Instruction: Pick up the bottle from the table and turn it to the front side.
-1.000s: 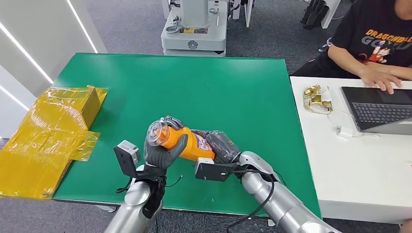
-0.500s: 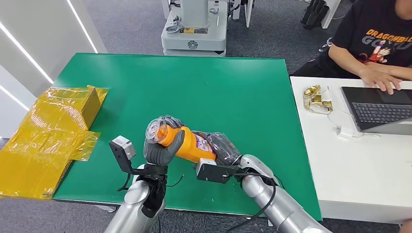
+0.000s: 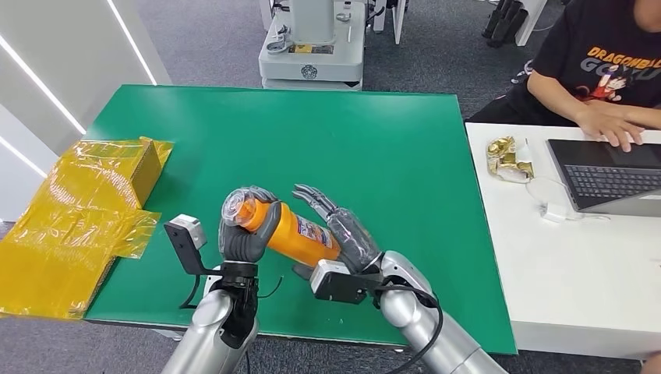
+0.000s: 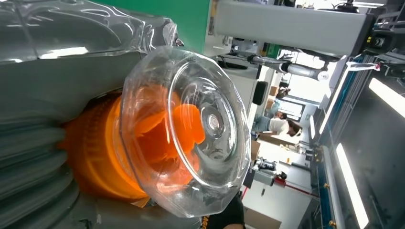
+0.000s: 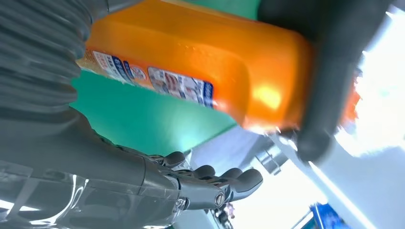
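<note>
bottle (image 3: 295,231): glossy orange plastic, smooth, with a printed paper-like label
bottle cap (image 4: 191,129): clear, shiny plastic dome over orange
left hand (image 3: 248,231): matt grey ribbed cover, rubbery look, under a clear glossy film
right hand (image 3: 343,230): dark fingers, same clear wrinkled film
arms (image 3: 425,327): brushed silver metal
table (image 3: 374,140): matt green, smooth
yellow wrapping (image 3: 70,226), left of the table: glossy crinkled plastic film
white table (image 3: 546,273), right of the table: smooth, matt

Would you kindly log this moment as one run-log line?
left robot hand: grips orange bottle near cap | right robot hand: open beside bottle | bottle: above green table
</note>
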Robot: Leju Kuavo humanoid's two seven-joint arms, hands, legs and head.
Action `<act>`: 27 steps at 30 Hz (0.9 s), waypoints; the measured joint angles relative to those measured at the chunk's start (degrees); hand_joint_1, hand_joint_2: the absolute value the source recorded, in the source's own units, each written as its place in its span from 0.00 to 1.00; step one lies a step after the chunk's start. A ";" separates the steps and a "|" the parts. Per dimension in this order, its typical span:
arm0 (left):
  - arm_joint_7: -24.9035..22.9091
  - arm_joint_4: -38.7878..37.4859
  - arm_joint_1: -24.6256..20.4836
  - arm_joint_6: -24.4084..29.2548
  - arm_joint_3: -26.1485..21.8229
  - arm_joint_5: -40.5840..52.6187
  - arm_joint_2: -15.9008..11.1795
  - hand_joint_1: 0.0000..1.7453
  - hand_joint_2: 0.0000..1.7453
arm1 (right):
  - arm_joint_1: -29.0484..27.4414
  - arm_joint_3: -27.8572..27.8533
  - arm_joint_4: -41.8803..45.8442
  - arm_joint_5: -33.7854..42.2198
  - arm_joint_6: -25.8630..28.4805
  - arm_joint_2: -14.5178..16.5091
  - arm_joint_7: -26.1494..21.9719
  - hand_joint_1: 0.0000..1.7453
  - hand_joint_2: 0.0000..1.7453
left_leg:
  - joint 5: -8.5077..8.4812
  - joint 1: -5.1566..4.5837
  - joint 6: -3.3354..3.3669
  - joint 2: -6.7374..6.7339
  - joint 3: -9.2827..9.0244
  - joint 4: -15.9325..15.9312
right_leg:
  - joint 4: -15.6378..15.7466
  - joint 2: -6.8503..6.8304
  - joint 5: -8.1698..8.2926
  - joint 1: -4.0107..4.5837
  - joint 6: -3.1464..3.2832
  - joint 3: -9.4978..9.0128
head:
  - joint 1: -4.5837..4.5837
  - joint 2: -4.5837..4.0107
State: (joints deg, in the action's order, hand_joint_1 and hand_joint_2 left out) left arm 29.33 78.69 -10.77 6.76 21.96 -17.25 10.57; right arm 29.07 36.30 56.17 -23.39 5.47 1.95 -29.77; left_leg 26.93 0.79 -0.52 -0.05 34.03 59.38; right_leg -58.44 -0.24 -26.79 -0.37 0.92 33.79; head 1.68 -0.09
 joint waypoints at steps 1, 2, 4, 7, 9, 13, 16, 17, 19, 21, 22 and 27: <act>0.23 0.03 0.03 0.31 -0.15 0.00 -0.13 1.00 1.00 | -0.67 -0.23 1.26 0.38 0.49 0.00 0.03 0.00 1.00 | 0.00 0.00 0.00 0.00 0.00 0.00 | 0.00 0.00 0.00 0.00 0.00 0.00 | -0.01 0.00; 0.43 0.08 0.08 0.60 -0.28 0.01 -0.27 1.00 1.00 | -1.37 -0.48 2.54 0.72 1.03 0.00 0.07 0.00 1.00 | 0.00 0.00 0.00 0.00 0.00 0.00 | 0.00 0.00 0.00 0.00 0.00 0.00 | -0.01 0.00; 0.74 0.31 0.24 1.12 -0.55 0.07 -0.61 1.00 1.00 | -2.79 -0.95 5.15 1.11 2.21 0.00 0.16 0.00 1.00 | 0.00 0.00 0.00 0.00 0.00 0.00 | 0.01 0.00 0.00 0.00 0.00 0.00 | -0.01 0.00; 1.26 1.06 0.66 1.93 -0.94 0.35 -1.05 1.00 1.00 | -5.17 -1.57 9.05 1.82 4.29 -0.02 0.17 0.00 1.00 | 0.01 0.00 0.00 0.00 0.00 0.00 | 0.01 0.00 -0.01 0.00 0.00 0.01 | 0.00 0.00; 1.68 1.84 0.94 2.49 -1.39 0.63 -1.34 1.00 1.00 | -6.83 -2.17 11.71 2.70 6.00 -0.03 0.06 0.00 1.00 | 0.01 0.00 -0.01 0.00 0.00 -0.01 | 0.01 0.00 -0.01 0.00 0.00 0.01 | 0.01 0.00; 2.57 4.05 1.71 3.54 -2.52 2.41 -2.01 1.00 1.00 | -11.34 -3.54 17.80 4.51 10.38 -0.17 -0.34 0.00 1.00 | 0.02 0.01 -0.01 0.01 0.00 -0.01 | 0.02 -0.01 -0.02 0.00 0.01 0.02 | -0.01 0.00; 2.92 6.41 2.34 4.13 -3.74 4.48 -2.71 1.00 1.00 | -15.76 -4.73 23.00 5.31 14.59 -0.41 -0.49 0.00 1.00 | 0.02 0.00 -0.01 0.00 0.01 -0.03 | 0.02 0.00 -0.03 0.00 0.01 0.02 | 0.01 0.00; 2.93 7.18 2.52 4.20 -4.19 5.16 -2.94 1.00 1.00 | -17.17 -5.10 24.53 5.41 15.77 -0.51 -0.49 0.00 1.00 | 0.02 0.00 -0.01 0.00 0.01 -0.03 | 0.02 0.00 -0.03 0.00 0.01 0.02 | 0.01 0.00; 2.93 8.63 2.82 4.29 -4.99 6.55 -3.42 1.00 1.00 | -19.85 -5.81 27.29 5.44 17.60 -0.70 -0.48 0.00 1.00 | 0.03 0.00 -0.01 0.00 0.01 -0.03 | 0.02 0.00 -0.03 0.00 0.01 0.02 | -0.01 0.00; 2.93 9.95 2.99 4.42 -5.68 8.23 -3.92 1.00 1.00 | -22.20 -6.42 29.61 5.65 18.75 -0.85 -0.44 0.00 1.00 | 0.03 0.00 -0.01 0.00 0.02 -0.04 | 0.02 0.00 -0.03 0.00 0.01 0.02 | -0.01 0.00; 2.94 10.55 3.03 4.47 -5.97 9.26 -4.20 1.00 1.00 | -23.22 -6.69 30.59 5.78 19.17 -0.88 -0.40 0.00 1.00 | 0.02 0.00 -0.01 0.00 0.01 -0.04 | 0.02 0.00 -0.03 0.00 0.01 0.02 | -0.01 0.00; 1.77 12.83 3.14 4.53 -6.48 21.95 -6.75 1.00 1.00 | -27.85 -7.83 34.57 5.86 20.81 -0.97 -0.04 0.00 1.00 | 0.02 0.00 -0.01 0.00 0.00 -0.05 | 0.02 -0.01 -0.03 0.00 0.01 0.01 | 0.00 0.00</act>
State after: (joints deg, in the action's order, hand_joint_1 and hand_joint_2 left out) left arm 31.11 91.52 -7.63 11.29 15.48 4.70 3.82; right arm 1.23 28.47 90.74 -17.53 26.28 0.98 -29.81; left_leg 26.95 0.79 -0.54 -0.05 34.03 59.34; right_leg -58.42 -0.25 -26.82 -0.37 0.93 33.80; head 1.67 -0.09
